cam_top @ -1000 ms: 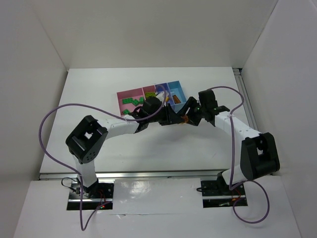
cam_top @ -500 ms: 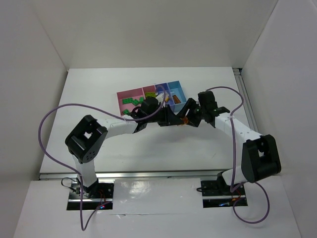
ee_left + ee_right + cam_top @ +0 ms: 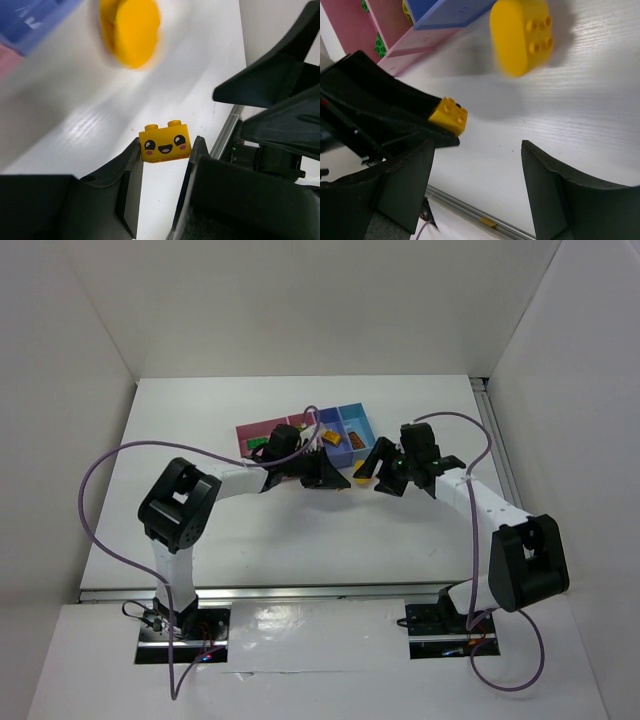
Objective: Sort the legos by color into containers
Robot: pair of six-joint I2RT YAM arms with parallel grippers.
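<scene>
My left gripper (image 3: 165, 151) is shut on a small yellow lego with a smiling face (image 3: 165, 143), held just above the white table. In the top view this gripper (image 3: 338, 481) is in front of the row of bins (image 3: 262, 430). My right gripper (image 3: 480, 170) is open and empty, facing the left one (image 3: 373, 472). A larger rounded yellow lego (image 3: 522, 36) lies on the table between the grippers and the violet-blue bin (image 3: 455, 15). It also shows blurred in the left wrist view (image 3: 131, 30). The held lego shows in the right wrist view (image 3: 448, 116).
The two pink bins (image 3: 300, 423) hold green legos. The violet-blue bin (image 3: 328, 426) holds orange-yellow ones, and the light blue bin (image 3: 360, 423) holds a brown piece. White walls enclose the table. A metal rail runs along the near edge (image 3: 485, 220).
The two grippers were close together a second ago. They have now drawn apart, the left one turning left with the yellow lego in its jaws and the right one staying almost still.
</scene>
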